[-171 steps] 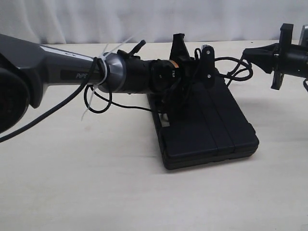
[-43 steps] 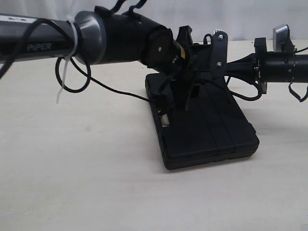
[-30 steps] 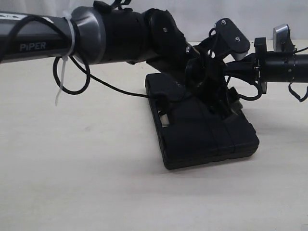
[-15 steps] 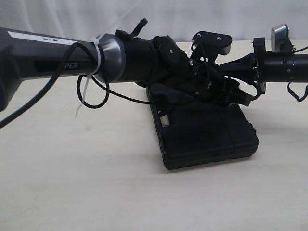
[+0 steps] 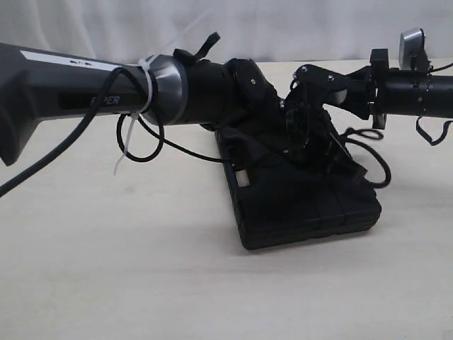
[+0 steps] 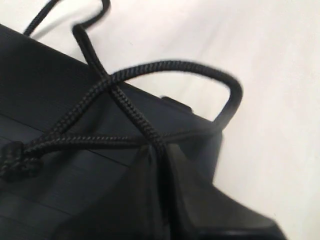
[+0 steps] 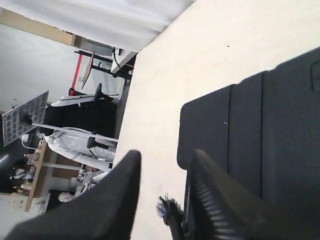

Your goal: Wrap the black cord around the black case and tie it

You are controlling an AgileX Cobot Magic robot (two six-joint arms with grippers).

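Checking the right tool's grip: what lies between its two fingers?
In the right wrist view the right tool stands open. The frayed end of the black cord sits in the gap, close beside one finger, with bare table behind.

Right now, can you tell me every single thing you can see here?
black case: one, black, lying flat on the table.
black cord: one, black, crossed over the case's top.
table: one, cream, under everything.
curtain: one, white, behind the table.
zip tie: one, white, around the left arm.
left gripper: one, black, shut on the cord over the case.
right gripper: one, black, open, above the case's edge.
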